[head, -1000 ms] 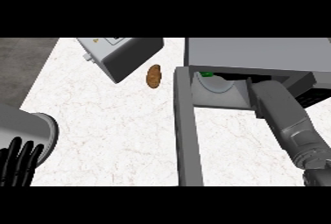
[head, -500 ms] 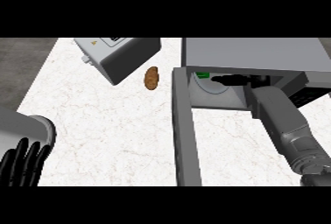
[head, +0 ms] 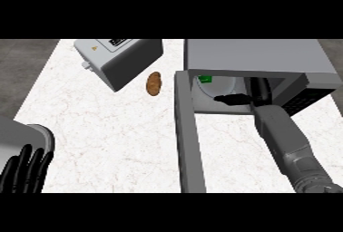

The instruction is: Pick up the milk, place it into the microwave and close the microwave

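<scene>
Head view: milk (head: 205,79) stands inside microwave (head: 254,54), far-left of cavity, green top showing. Right hand (head: 232,99) inside cavity near milk, apart from it, fingers straight, grasping nothing. Left hand (head: 23,170) released, resting at lower-left edge. Door (head: 189,145) wide open. Risk: hand pulling out clips milk, tips it; door closed early would strike right forearm (head: 288,140).

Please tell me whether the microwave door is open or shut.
Open: the microwave door stands swung out, and the right hand is inside the microwave.
</scene>
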